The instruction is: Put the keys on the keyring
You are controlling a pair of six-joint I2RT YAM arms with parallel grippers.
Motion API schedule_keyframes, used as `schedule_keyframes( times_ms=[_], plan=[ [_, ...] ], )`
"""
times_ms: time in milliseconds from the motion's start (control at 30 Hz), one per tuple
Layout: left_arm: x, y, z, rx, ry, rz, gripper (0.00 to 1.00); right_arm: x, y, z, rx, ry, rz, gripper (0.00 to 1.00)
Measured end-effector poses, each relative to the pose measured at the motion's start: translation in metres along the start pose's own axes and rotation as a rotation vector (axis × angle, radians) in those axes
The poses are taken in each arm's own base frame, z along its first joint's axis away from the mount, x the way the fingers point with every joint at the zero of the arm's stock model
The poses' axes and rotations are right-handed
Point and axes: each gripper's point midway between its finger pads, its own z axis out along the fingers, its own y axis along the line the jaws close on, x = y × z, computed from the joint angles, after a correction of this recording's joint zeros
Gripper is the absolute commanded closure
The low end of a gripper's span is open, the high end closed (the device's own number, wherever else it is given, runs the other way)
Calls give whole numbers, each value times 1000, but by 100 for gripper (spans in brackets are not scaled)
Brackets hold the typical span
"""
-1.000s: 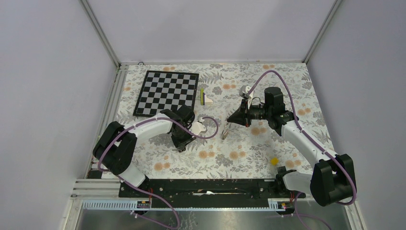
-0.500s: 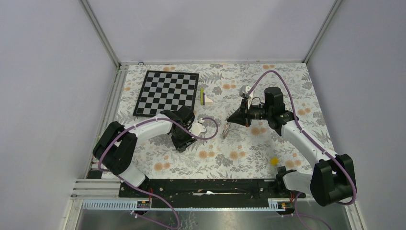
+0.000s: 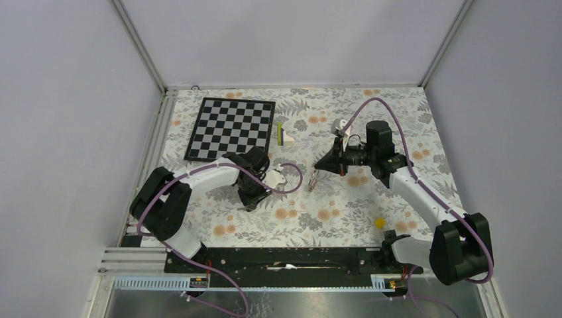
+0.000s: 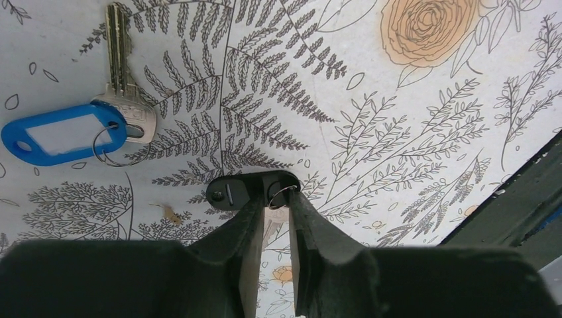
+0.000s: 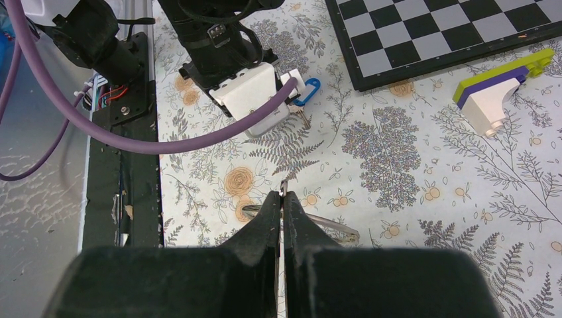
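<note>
We are closing on the black-headed small metal key (image 4: pixel 242 191) with our left gripper (image 4: pixel 275 199) — the two dark fingers are standing only narrowly apart, not yet pinching the pale blade between them, while the black head and its little wire loop are lying just past the fingertips on the floral-printed tablecloth (image 4: pixel 411 152). Well apart from it, toward the upper left of the wrist view, the silver metal key with the bright blue plastic tag (image 4: pixel 63 132) is lying flat and untouched. Our right gripper (image 5: pixel 281 199) is pressing fully together on the thin round silvery wire keyring (image 5: pixel 331 230), presenting it toward the left arm; the ring is clear of the cloth. We are judging this to be the pick-up of the first key, with no threading done yet. The next move is asking us to lift the key without letting it swivel, carry it to the ring, and bring its loop onto the wire — a fine alignment, since both are slim.
</note>
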Motion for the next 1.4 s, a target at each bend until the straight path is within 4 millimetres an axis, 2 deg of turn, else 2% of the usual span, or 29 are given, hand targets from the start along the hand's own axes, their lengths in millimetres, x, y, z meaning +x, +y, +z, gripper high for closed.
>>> schedule_keyframes(
  times_ms=[267,733,933,1400],
  plan=[
    [0,-1,0,4,-2,1,100,0,0,0,0,0,0,100],
    [2,-5,-7,21,-2,31,100,1,0,0,1,1,-2,100],
    [-6,-1,-22,-17,-63,56,100,1,-1,0,2,1,-6,100],
    [-27,19,-33,-154,-189,94,100,1,-1,0,3,2,-9,100]
  ],
)
